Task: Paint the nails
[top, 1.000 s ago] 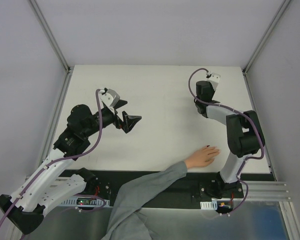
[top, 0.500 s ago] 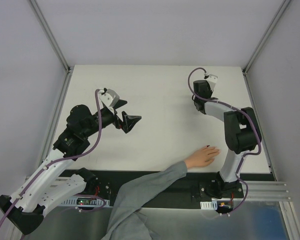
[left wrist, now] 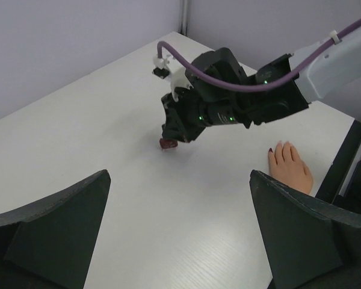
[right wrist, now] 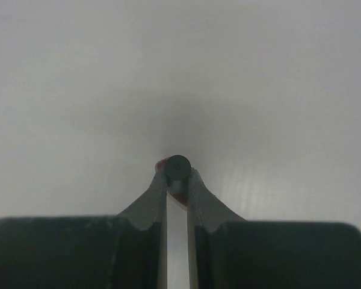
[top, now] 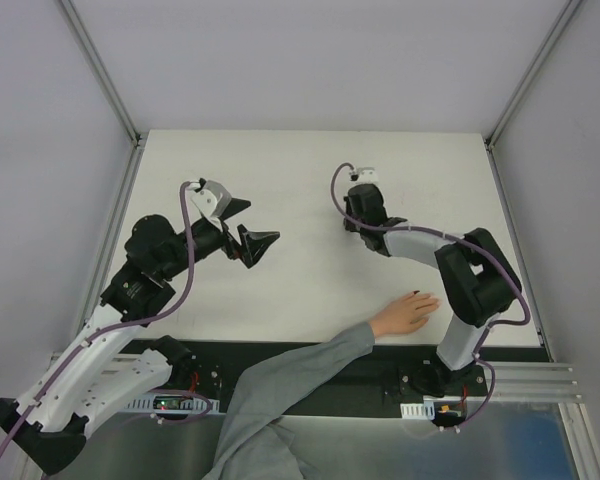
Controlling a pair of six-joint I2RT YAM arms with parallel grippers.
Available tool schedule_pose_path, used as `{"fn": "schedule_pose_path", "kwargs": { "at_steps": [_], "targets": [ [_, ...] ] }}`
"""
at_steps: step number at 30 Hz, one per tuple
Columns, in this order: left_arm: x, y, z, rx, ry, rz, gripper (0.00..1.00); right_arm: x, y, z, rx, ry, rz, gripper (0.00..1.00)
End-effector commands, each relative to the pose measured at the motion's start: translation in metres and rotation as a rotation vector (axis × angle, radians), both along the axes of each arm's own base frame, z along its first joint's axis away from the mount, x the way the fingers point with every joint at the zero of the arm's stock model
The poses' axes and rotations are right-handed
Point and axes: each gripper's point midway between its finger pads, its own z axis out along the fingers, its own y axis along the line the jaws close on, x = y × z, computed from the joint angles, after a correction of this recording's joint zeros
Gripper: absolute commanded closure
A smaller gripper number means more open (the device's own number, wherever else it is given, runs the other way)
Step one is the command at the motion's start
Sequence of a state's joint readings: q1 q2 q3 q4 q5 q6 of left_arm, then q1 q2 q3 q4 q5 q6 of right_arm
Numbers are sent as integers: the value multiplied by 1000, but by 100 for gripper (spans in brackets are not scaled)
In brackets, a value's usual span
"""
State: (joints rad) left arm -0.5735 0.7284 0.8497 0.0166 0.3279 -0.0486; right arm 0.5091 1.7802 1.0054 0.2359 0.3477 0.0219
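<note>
The nails (left wrist: 280,146) I have to paint sit on a bare hand (top: 405,315) lying flat at the near right of the worktop (top: 310,180), grey sleeve (top: 310,365) trailing back toward the near edge. From the left wrist view one nail at the hand's left side looks dark red already; the others are too small for me to tell.

They are nothing to take hold of. Each is a tiny hard plate on soft, living fingers that could twitch, so I judge only a brush tip should touch them, lightly (no metal on skin).

My right gripper (right wrist: 178,171) has its jaws drawn narrow around a small black-topped, red-bodied thing, which I take for the polish bottle (left wrist: 166,143), down at the worktop toward the middle and well apart from the hand. It should be light, hard and slick, easy to tip over. The cap looks the sensible place to pinch, though I cannot tell whether cap or body is gripped.

My left gripper (top: 252,222) hangs over the left side, jaws spread wide, holding nothing.
</note>
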Motion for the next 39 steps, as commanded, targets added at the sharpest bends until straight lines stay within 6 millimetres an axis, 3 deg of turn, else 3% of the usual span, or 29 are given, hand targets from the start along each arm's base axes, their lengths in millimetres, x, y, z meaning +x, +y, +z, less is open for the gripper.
{"fn": "schedule_pose_path", "kwargs": {
  "at_steps": [1, 3, 4, 8, 11, 15, 21, 30, 33, 39],
  "targets": [
    [9, 23, 21, -68, -57, 136, 1, -40, 113, 52, 139, -147, 371, 98],
    [19, 39, 18, -83, -49, 243, 1, -56, 142, 56, 153, -169, 447, 98],
    [28, 60, 21, -100, -57, 370, 1, -73, 163, 54, 148, -173, 503, 98],
    [38, 104, 16, -130, -56, 615, 1, -104, 204, 55, 179, -210, 606, 97],
    [38, 124, 17, -152, -65, 708, 1, -129, 224, 41, 161, -203, 693, 97],
    [35, 131, 17, -173, -67, 736, 1, -169, 249, 34, 117, -241, 793, 97],
    [37, 127, 16, -167, -62, 718, 1, -194, 256, 23, 108, -249, 803, 96],
    [39, 122, 13, -157, -52, 702, 1, -206, 257, 1, 118, -218, 803, 88],
    [39, 121, 13, -154, -52, 694, 1, -207, 253, -2, 114, -219, 792, 83],
    [40, 119, 13, -148, -52, 684, 1, -207, 245, 11, 117, -234, 766, 60]
  ]
}}
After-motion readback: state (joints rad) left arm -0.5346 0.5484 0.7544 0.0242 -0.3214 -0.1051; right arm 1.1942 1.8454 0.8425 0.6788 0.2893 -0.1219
